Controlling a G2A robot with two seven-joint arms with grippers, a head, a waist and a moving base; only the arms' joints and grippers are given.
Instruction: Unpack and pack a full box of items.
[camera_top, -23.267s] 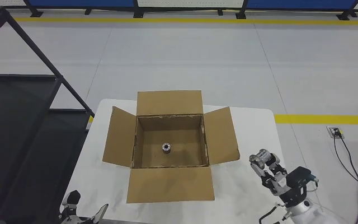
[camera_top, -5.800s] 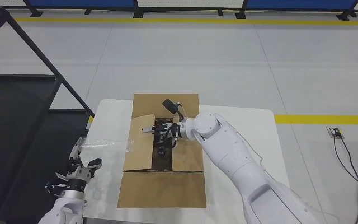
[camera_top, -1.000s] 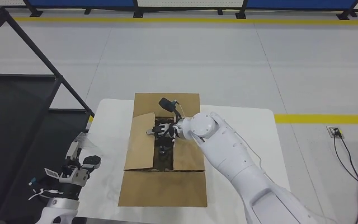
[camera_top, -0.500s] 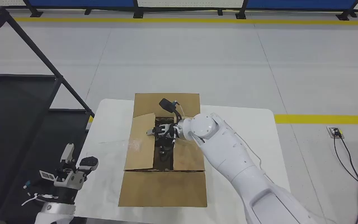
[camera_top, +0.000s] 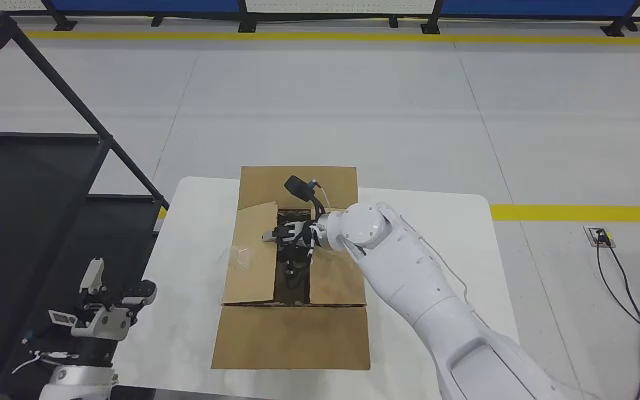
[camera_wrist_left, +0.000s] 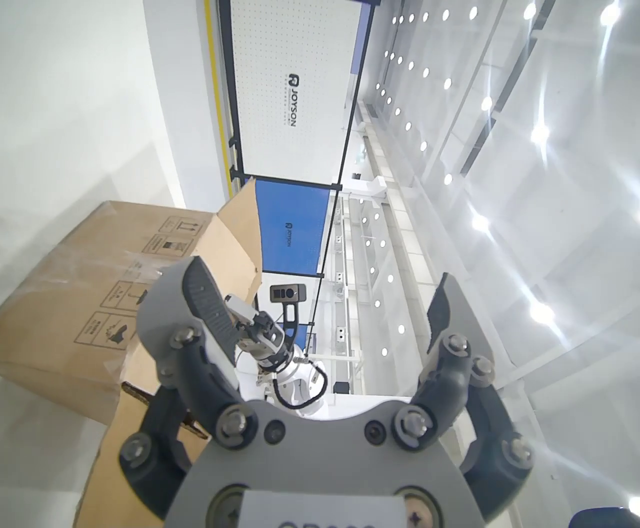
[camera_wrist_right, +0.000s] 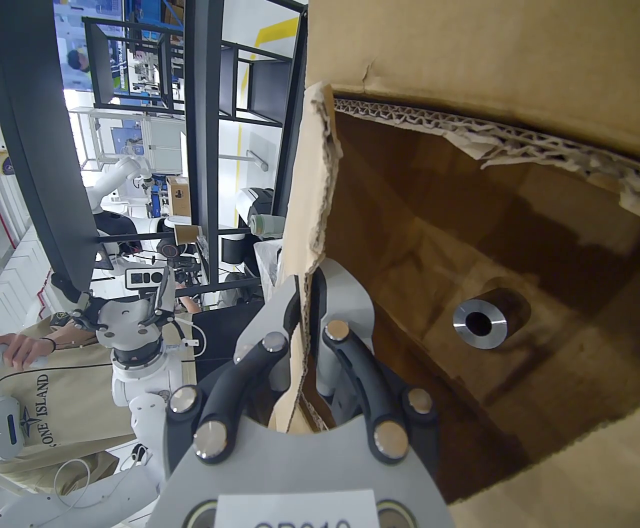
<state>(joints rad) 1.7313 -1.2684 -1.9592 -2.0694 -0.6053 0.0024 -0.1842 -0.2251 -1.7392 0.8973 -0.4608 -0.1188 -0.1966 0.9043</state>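
Observation:
A brown cardboard box stands on the white table. Its near flap lies flat outward and its two side flaps are folded partly inward. My right gripper is over the opening, shut on the torn edge of the left side flap. A small metal cylinder lies on the box floor. My left gripper hangs off the table's left near corner, open and holding nothing, its fingers tilted slightly up from level. The box is beyond it.
A black metal rack stands left of the table. A scrap of clear tape clings to the box's left side. Bare table surface lies to the right of the box and along its left side.
My left gripper has risen and moved from the table's left near corner out past its left edge. The right arm has moved from the table's right near corner to over the box and now holds the left side flap.

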